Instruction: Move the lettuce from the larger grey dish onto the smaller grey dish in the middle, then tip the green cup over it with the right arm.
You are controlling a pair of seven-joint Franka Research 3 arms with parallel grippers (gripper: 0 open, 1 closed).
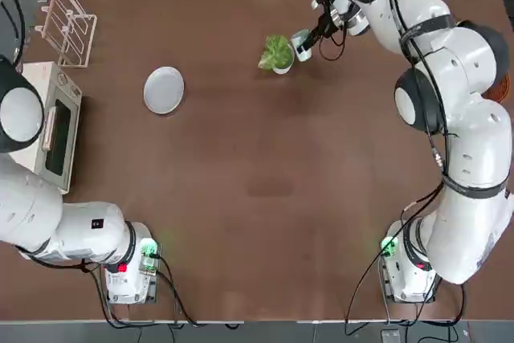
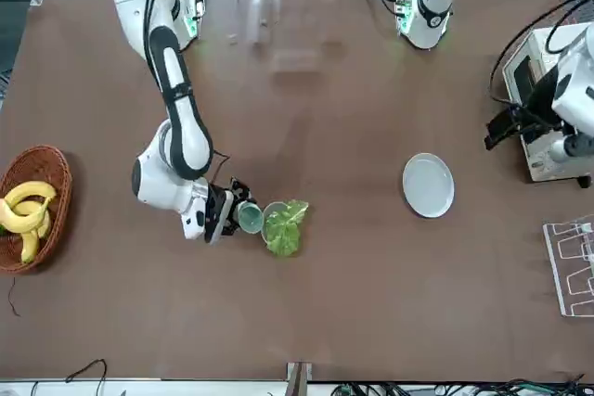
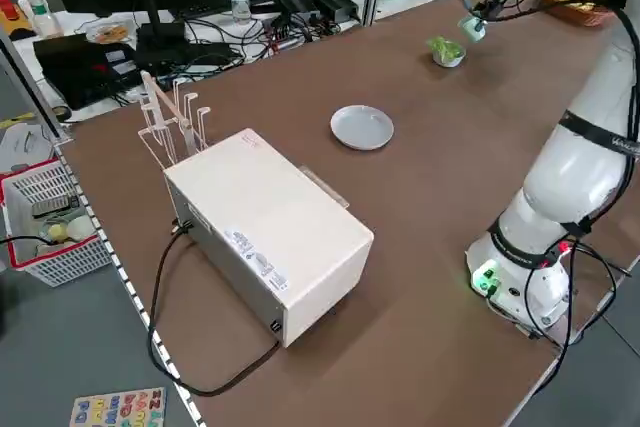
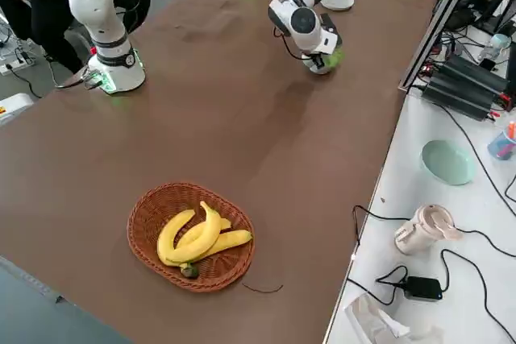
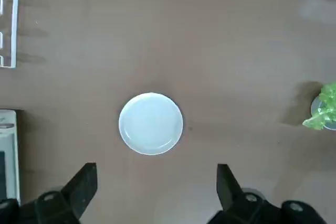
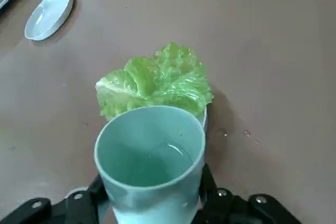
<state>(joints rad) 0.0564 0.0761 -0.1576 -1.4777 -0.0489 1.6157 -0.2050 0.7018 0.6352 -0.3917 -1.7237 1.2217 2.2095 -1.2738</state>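
Right tool (image 6: 152,203): clamped on pale mint-green tumbler (image 6: 149,163), tilted beside frilly bright-green lettuce (image 1: 277,52) in small grey bowl (image 1: 283,67), mid-worktop (image 1: 257,182). Flat grey plate (image 1: 164,90): bare, well apart. Left tool (image 5: 155,192): spread wide above plate.

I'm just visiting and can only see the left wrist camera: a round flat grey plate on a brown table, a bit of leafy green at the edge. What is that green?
Observer: A frilly bright-green lettuce leaf lying on a small light-grey bowl.
Operator: Is anything near it?
Observer: The right gripper holds a pale mint-green cup, tilted toward the lettuce.
Operator: Anything in the cup?
Observer: The right wrist view shows clear liquid inside.
Operator: Any other food?
Observer: Yellow bananas in a wicker basket.
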